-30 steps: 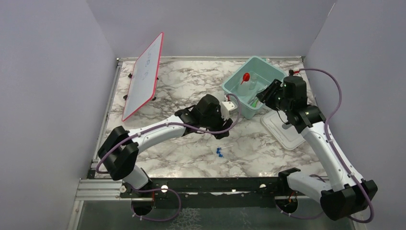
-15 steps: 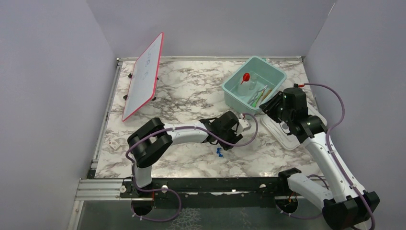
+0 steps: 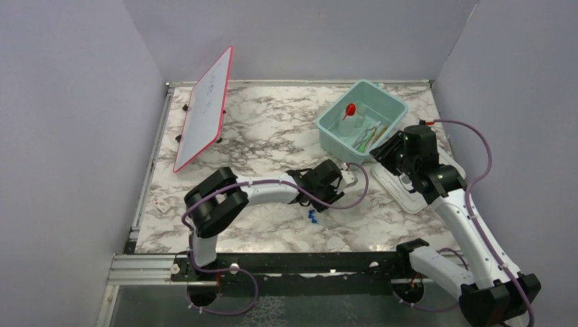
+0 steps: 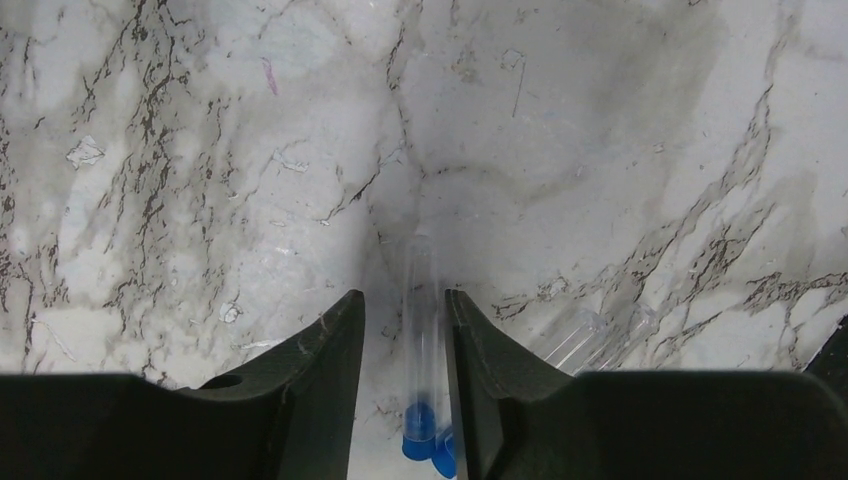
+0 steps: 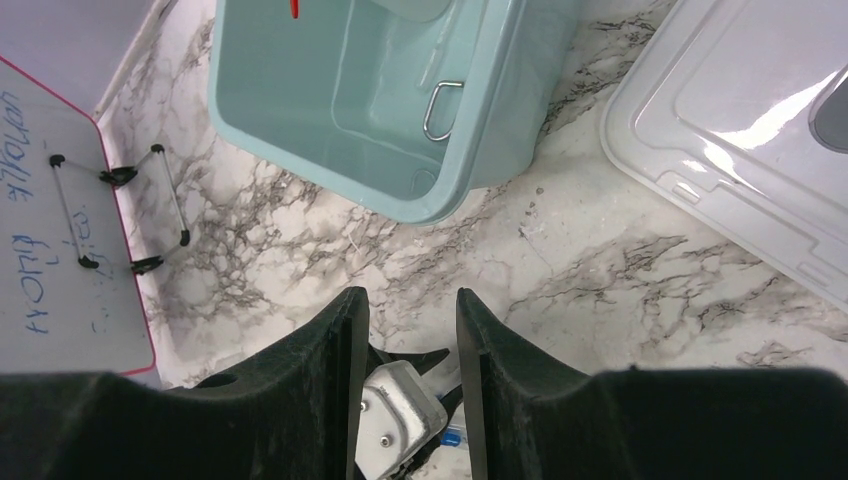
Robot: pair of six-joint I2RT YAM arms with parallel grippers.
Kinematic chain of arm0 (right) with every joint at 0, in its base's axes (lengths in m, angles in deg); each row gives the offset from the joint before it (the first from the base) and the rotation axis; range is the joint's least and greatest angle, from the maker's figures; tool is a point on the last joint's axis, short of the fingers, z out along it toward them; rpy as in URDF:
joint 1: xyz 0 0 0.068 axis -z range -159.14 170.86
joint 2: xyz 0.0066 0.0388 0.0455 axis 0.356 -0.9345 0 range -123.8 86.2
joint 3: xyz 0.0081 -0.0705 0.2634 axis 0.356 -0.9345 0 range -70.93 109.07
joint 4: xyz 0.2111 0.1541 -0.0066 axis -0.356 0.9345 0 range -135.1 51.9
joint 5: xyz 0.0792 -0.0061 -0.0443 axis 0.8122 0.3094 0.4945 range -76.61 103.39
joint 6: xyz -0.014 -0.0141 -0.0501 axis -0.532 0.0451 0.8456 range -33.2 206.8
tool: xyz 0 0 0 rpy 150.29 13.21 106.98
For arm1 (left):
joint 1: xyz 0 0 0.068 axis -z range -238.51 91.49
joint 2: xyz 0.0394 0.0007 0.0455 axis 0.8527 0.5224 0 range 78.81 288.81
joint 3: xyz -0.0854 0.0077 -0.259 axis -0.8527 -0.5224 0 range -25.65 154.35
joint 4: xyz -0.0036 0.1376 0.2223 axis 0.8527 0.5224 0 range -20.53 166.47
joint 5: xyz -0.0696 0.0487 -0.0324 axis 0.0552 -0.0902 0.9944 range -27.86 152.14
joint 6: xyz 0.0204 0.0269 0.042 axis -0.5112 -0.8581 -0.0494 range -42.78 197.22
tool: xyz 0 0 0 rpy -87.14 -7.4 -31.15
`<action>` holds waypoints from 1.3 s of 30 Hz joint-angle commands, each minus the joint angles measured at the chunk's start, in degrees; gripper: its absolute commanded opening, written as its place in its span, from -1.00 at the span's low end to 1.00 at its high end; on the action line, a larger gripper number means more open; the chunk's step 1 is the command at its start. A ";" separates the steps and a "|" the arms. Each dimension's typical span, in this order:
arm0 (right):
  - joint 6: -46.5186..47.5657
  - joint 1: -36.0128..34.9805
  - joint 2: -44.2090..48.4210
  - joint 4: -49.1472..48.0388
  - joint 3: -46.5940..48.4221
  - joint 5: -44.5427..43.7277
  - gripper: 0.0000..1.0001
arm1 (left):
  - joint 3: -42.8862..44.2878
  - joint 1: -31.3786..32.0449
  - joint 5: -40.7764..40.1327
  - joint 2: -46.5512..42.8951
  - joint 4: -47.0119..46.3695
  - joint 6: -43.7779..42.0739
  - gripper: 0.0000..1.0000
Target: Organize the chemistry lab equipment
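Blue-capped clear tube lies mid-tabletop, between the left gripper fingers, which stand apart and are not gripping it. A second tube lies just right. Risk: the off-centre, slick glass could roll or squirt out. Right gripper fingers are open and empty, near the teal tub.

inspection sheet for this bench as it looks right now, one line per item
surface: marble table, no spills seen
job's things: blue-capped tubes lying on the table; red-capped wash bottle and thin tools in the teal tub
clutter: white lid beside the tub; whiteboard propped at far left
grippers: left gripper jaws straddle one tube, gap showing; right gripper jaws open, empty
cables: purple cables looped along both arms
surroundings: plain walls, nothing else seen
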 commanded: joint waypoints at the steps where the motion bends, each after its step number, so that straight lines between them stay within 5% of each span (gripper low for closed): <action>1: -1.04 0.06 0.51 0.20 -0.38 -1.52 -0.16 | 0.34 0.66 -3.65 1.45 1.47 -0.99 -0.18; 11: -0.96 0.08 0.06 -1.13 -0.55 -0.66 -0.16 | 1.08 0.58 -11.07 2.10 3.06 -1.04 -0.54; 17: 4.78 0.10 -1.60 -5.03 0.56 2.96 -0.16 | 3.23 -4.02 -12.33 -2.54 3.66 2.68 -0.58; 24: 12.28 0.04 -1.39 -19.54 -2.04 20.53 -0.12 | 7.35 -12.58 -7.23 -13.62 1.47 12.57 -0.58; 30: 11.30 -1.00 -5.50 -34.24 -4.84 38.17 0.15 | 13.99 -16.81 -7.49 -19.08 -1.12 21.99 -0.58; 39: 10.22 -13.56 -15.67 -42.18 2.92 29.26 0.30 | 21.67 -18.69 -6.20 -20.93 -0.77 35.51 -0.58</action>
